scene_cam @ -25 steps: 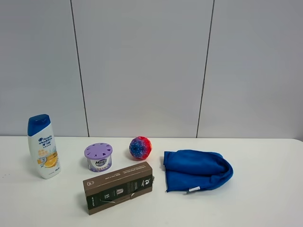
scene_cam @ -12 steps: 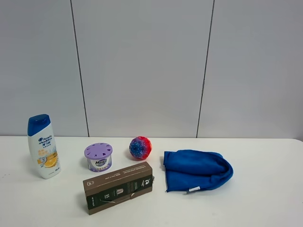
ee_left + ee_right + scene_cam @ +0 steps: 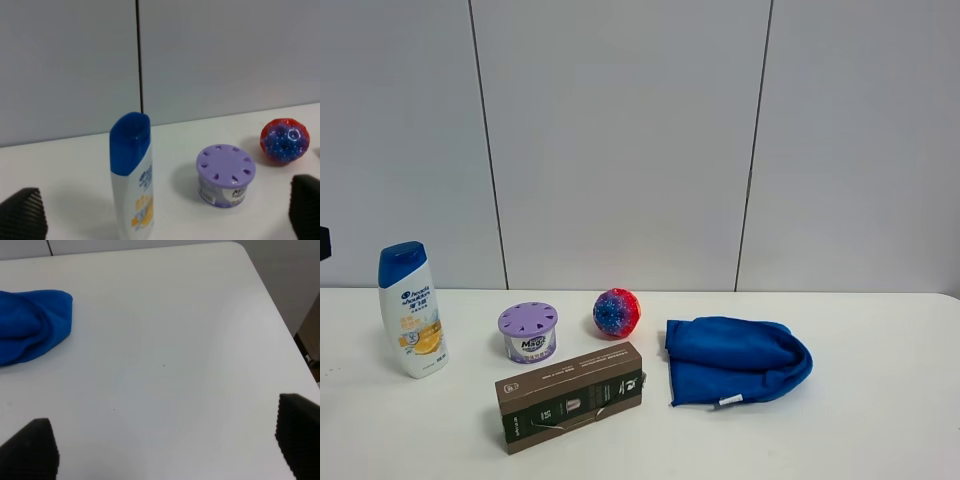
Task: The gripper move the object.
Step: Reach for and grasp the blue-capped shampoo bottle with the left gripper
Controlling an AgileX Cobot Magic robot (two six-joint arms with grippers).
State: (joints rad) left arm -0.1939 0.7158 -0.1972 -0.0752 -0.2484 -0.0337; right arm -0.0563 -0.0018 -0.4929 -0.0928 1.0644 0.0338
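The shampoo bottle (image 3: pixel 412 310) stands upright on the counter (image 3: pixel 880 420), blue cap up, the leftmost thing out there. The left end effector (image 3: pixel 162 212) is lined up on it with its fingers spread wide. One dark fingertip shows at each edge of the wrist view, and the bottle is framed between them but out ahead, untouched. My read is that this is the approach. The bottle is tall and narrow, so it will tip if it is nudged high. The fingers should go in level, straddle the body below the cap and close evenly.

To the right of the bottle, and close, sits the purple-lidded tub (image 3: pixel 528 332). That is the neighbour to watch, since the finger on that side has to slip between the two. The brown box (image 3: pixel 570 396) lies right of the bottle and nearer the camera, clear of the approach. The speckled ball (image 3: pixel 616 312) is beyond the tub, and the blue cloth (image 3: pixel 735 360) farther right still. Farthest from the bottle, the right end effector (image 3: pixel 165 442) hangs spread apart over bare counter, holding nothing.
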